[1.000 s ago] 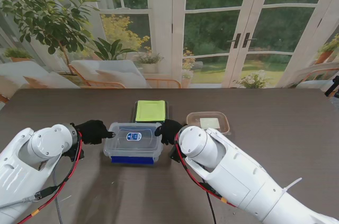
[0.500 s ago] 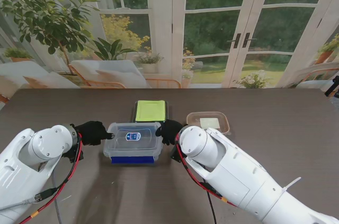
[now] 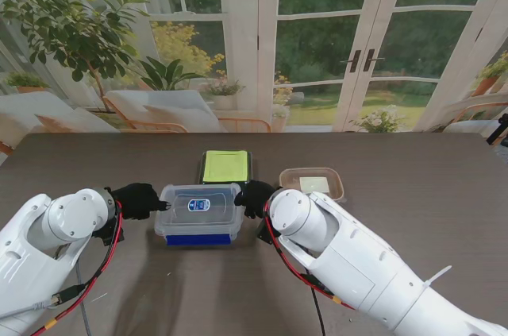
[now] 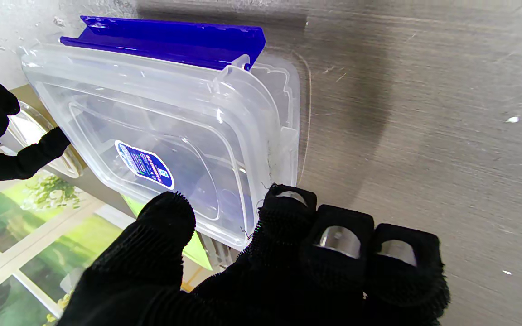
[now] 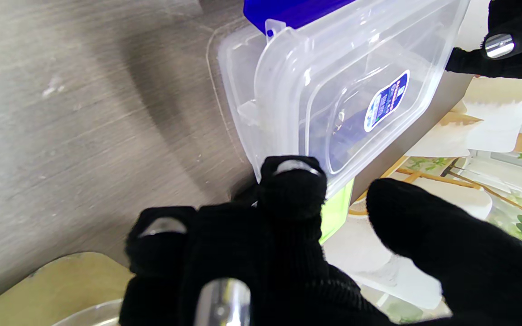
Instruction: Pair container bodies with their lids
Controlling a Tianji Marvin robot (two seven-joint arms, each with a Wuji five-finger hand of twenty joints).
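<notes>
From the stand view, a clear container (image 3: 199,212) with its clear lid (image 3: 198,203) on top sits on the dark table (image 3: 413,185), near the middle. The left hand (image 3: 140,198) presses its left end and the right hand (image 3: 254,196) its right end, so both hands grasp it between them. Just beyond it lies a green-lidded container (image 3: 225,166); to the right, a shallow beige container (image 3: 312,183).

In the left wrist view, the left hand (image 4: 261,267) has fingertips (image 4: 288,203) touching the lid's edge, thumb apart. A blue clasp (image 4: 166,40) runs along the container's near side.

In the right wrist view, the right hand (image 5: 288,253) sets one fingertip (image 5: 293,179) against the lid's rim, thumb held clear.
</notes>
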